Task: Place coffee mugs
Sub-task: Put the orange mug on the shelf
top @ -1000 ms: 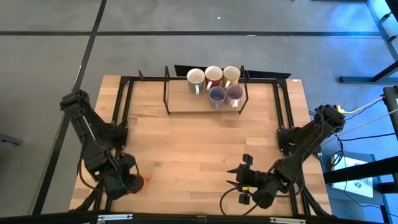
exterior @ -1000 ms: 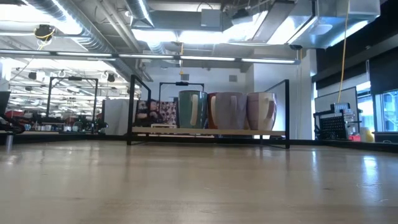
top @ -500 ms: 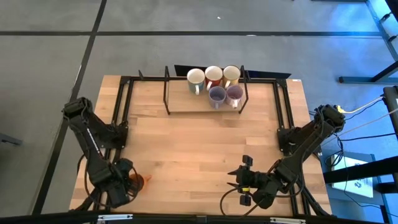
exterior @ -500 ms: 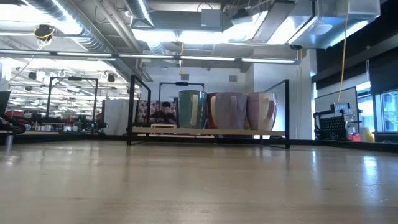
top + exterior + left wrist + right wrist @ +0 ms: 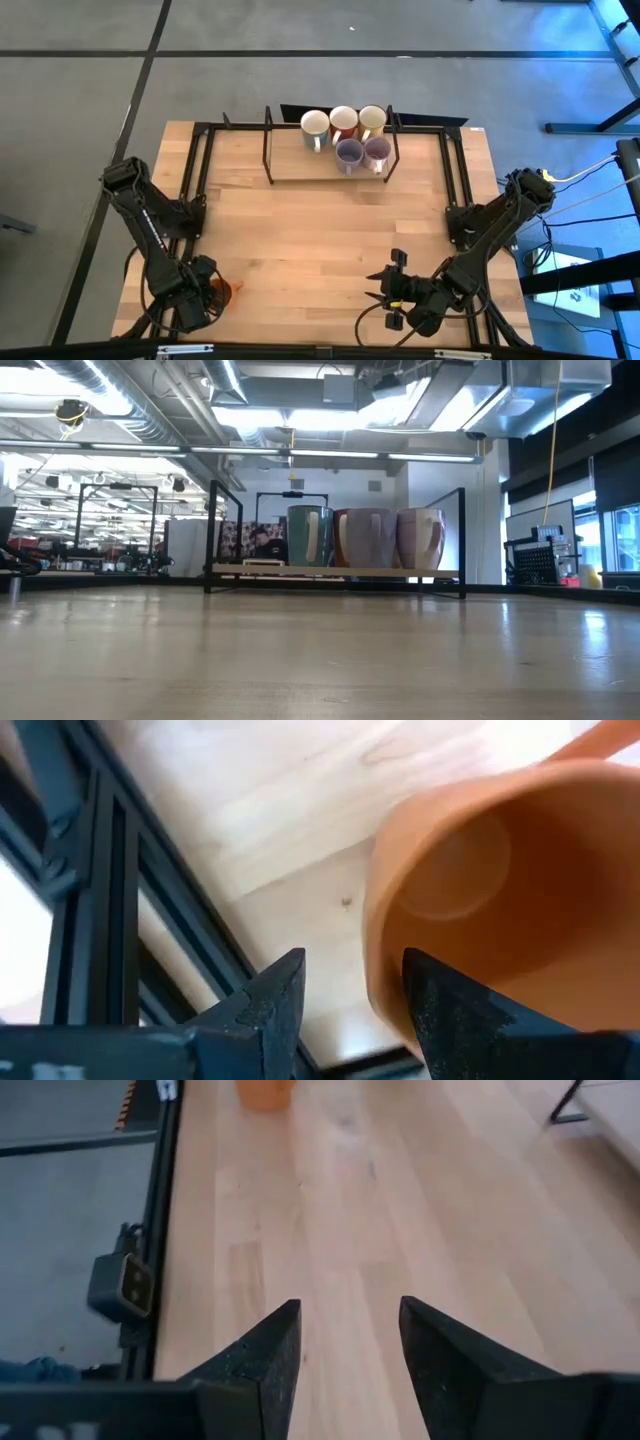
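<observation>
Barely anything has shifted: your left hand (image 5: 345,995) has settled low beside the orange mug (image 5: 510,900), fingers spread, one inside the rim and one outside, not yet clamped. Five mugs (image 5: 346,137) already sit far ahead on the rack (image 5: 331,158). Your right hand (image 5: 345,1345) waits, parted and empty, over bare bench (image 5: 320,230).

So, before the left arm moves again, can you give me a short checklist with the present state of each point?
1. Orange mug in front of the left gripper: ok.
2. Left fingers around the orange mug: not ok, open beside its rim.
3. Orange mug upright: cannot tell.
4. Five mugs on the rack at the far edge: ok.
5. Free room on the rack beside them: ok.
6. Right gripper open, holding nothing, near the front edge: ok.
</observation>
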You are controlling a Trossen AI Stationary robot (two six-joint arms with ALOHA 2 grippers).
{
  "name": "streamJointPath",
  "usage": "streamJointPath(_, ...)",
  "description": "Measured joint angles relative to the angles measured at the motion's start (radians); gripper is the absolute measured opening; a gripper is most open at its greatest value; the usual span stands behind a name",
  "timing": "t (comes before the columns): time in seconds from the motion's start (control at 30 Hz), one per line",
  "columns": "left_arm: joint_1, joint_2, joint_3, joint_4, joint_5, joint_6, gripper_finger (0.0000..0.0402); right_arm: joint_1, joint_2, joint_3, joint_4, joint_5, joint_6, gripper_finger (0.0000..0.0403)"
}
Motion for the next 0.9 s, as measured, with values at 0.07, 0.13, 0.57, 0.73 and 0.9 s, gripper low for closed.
streamJointPath(0.07, 0.000, 0.000, -0.019, 0.029, -0.018, 0.037, 0.0160, 0.000, 0.000, 0.000, 0.001, 0.013, 0.002, 0.0159)
streamJointPath(0.13, 0.000, 0.000, -0.038, 0.069, -0.022, 0.084, 0.0149, 0.000, 0.000, 0.000, -0.003, 0.008, 0.000, 0.0159)
streamJointPath(0.57, 0.081, -0.001, -0.072, 0.139, -0.085, 0.524, 0.0015, 0.000, 0.000, 0.000, -0.039, -0.009, -0.023, 0.0159)
streamJointPath(0.73, 0.135, -0.001, -0.072, 0.141, -0.074, 0.720, 0.0019, 0.013, 0.000, 0.000, -0.099, -0.060, -0.004, 0.0159)
streamJointPath(0.9, 0.220, 0.000, -0.062, 0.132, -0.042, 0.946, 0.0015, 0.013, 0.000, 0.000, -0.105, -0.030, 0.004, 0.0159)
